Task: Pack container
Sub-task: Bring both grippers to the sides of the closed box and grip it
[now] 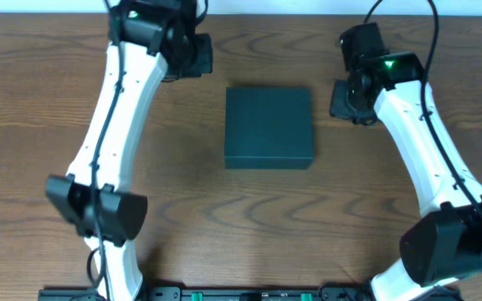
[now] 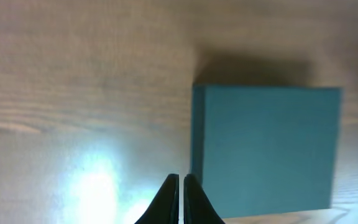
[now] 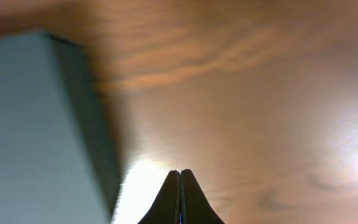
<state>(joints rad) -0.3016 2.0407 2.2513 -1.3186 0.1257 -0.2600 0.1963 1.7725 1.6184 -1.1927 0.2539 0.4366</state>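
Overhead, the container (image 1: 269, 128) sits mid-table (lid closed) on the wooden table (image 1: 224, 217). Just off its right far corner hangs the right gripper (image 3: 180, 180), jaws pressed together, holding nothing. Farther off, to the left, the left gripper (image 2: 180, 186) is likewise closed and empty.

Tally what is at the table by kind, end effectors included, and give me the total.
Box: 1
End effectors: 2 (left end effector, right end effector, both shut and empty)
Total: 3
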